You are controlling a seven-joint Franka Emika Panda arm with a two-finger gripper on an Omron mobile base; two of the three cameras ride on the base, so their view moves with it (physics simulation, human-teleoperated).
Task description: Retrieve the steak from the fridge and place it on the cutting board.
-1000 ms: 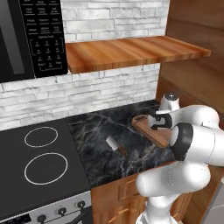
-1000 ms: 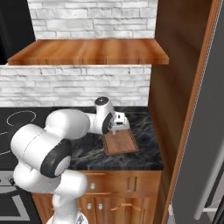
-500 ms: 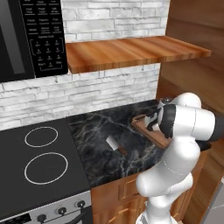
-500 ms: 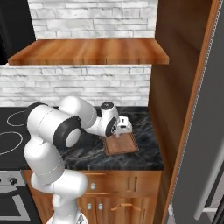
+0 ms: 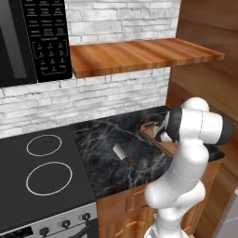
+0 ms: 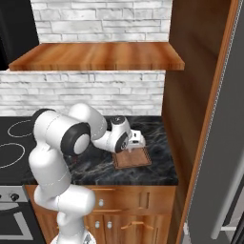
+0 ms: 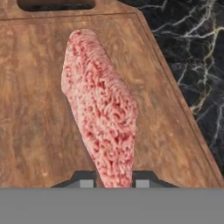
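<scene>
In the hand view the steak [image 7: 103, 109] runs from about 11 o'clock down to 6 o'clock, a pink, grainy slab, its near end sitting between the two dark fingertips [image 7: 85, 180] of the pincer [image 7: 113, 181]. The pincer is closed narrow on the steak, one tip on each side of it. Beneath lies the board [image 7: 35, 131], brown wood with its handle slot at 12 o'clock; whether the steak touches the wood or hangs just above it I cannot tell. Black marbled counter [image 7: 192, 57] shows at 2 o'clock.

In the right base view the arm bends low over the counter [image 6: 157, 162], and the pincer [image 6: 136, 142] sits at the 12 o'clock edge of the board [image 6: 136, 158]. The fridge [image 6: 224, 157] door edge stands at 3 o'clock.

In the left base view the board [image 5: 165, 145] is partly hidden behind the arm. A small white-and-brown knife [image 5: 122, 153] lies on the counter [image 5: 107, 139] at 9 o'clock from the board, well apart. The stove [image 5: 39, 167] is at 9 o'clock, the shelf [image 5: 139, 53] at 12.
</scene>
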